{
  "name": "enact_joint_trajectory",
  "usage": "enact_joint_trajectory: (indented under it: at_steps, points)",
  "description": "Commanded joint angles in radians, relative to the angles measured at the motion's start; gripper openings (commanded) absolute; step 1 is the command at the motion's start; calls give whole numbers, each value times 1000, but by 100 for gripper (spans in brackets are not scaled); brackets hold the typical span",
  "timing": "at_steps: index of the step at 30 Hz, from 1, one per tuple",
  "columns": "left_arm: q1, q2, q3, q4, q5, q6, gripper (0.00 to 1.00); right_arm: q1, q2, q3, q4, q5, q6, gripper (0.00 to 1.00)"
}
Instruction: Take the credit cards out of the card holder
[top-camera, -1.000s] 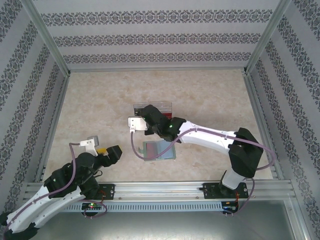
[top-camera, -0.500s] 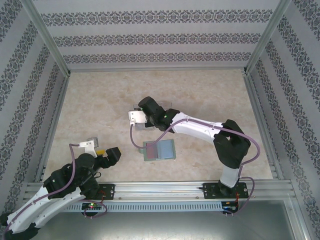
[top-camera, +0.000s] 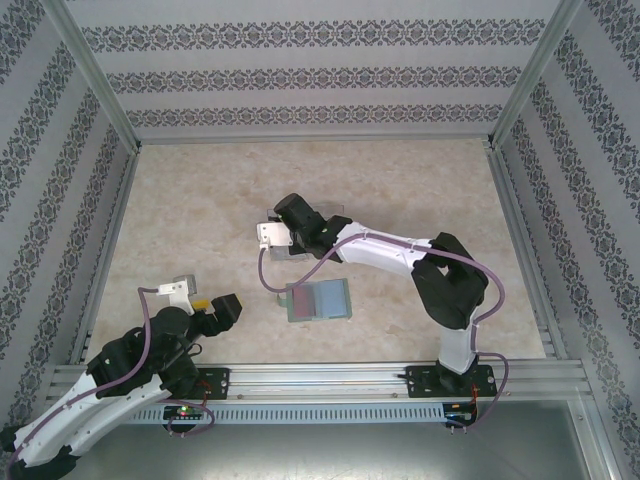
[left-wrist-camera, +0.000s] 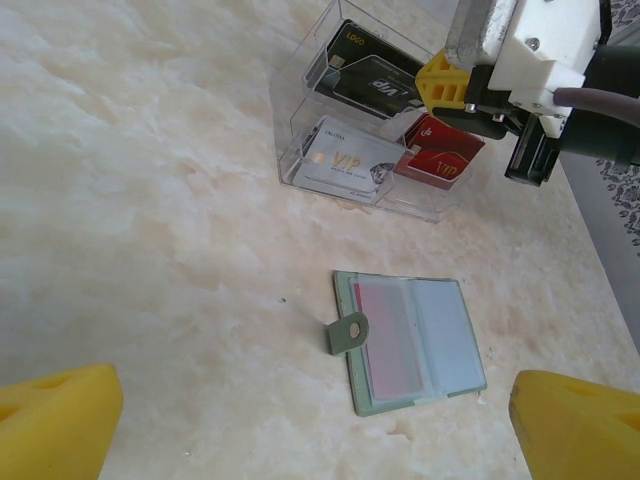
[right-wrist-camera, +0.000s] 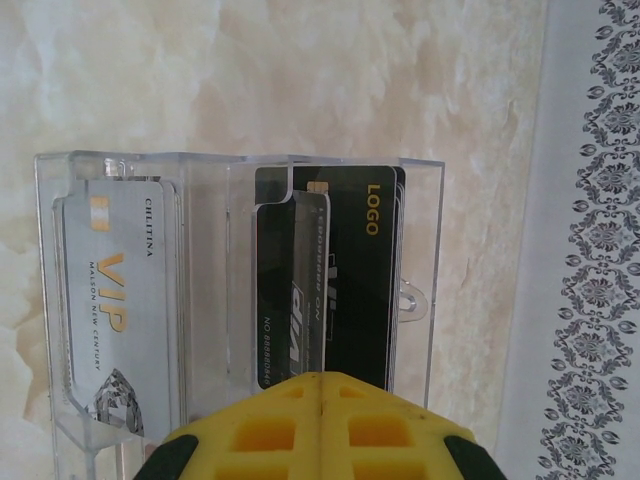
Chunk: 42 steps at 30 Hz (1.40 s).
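The card holder lies open and flat on the marbled table, a little below the middle of the overhead picture, between the two arms. Its small clasp tab sticks out from the left edge. A red card sits in the left pocket, and the right half shows pale blue-grey lining.

Just beyond the holder, toward the upper middle of the left wrist picture, stands a clear plastic tray, close to the holder but not touching it. Black cards lie in its far compartment. A silver card marked VIP lies in the near left one, and two red cards with gold lettering in the near right one.

The right gripper hangs over the tray at the upper right of that picture, above the black cards' compartment. In its own camera the two yellow pads are pressed together along the bottom edge with a black card between them. Whether they touch the cards below, I cannot tell.

The left gripper sits at the lower left of the overhead picture, well apart from the holder. Its jaws are spread wide and hold nothing. Its yellow fingers show in the two bottom corners of its own view, with bare table between them.
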Motion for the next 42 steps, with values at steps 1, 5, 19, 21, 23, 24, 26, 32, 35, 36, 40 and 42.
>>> enact_joint_trajectory:
  at_steps: [1,5,19,21,23,24,26,32,35,36,40,42]
  points:
    - [8,-9,10,-37,-21,6,100,-12,29,43,31,21,24,0]
    - [8,-9,7,-36,-23,7,100,-16,60,69,57,74,41,14]
    - [8,-9,7,-34,-18,9,100,-26,7,66,129,132,170,19]
    - [8,-8,3,-27,-15,9,100,-20,-35,43,133,136,229,20]
    - [8,-5,-3,-16,-9,10,100,-17,-81,14,143,157,306,20]
    - [8,-1,-5,-8,-5,8,100,-16,-108,-3,143,167,360,20]
    - [8,11,-9,12,6,6,100,-17,-169,-46,140,190,487,19]
    - [8,104,-12,101,47,5,100,-40,-396,-252,115,98,935,13]
    - [8,181,-13,167,78,0,100,-68,-499,-365,107,-9,1113,9]
    - [8,212,-10,190,88,-3,99,-81,-529,-406,102,-55,1167,7]
    - [8,329,-5,287,130,-12,94,-134,-627,-548,97,-184,1332,0]
    - [8,403,2,342,152,-15,87,-158,-666,-627,109,-244,1398,0]
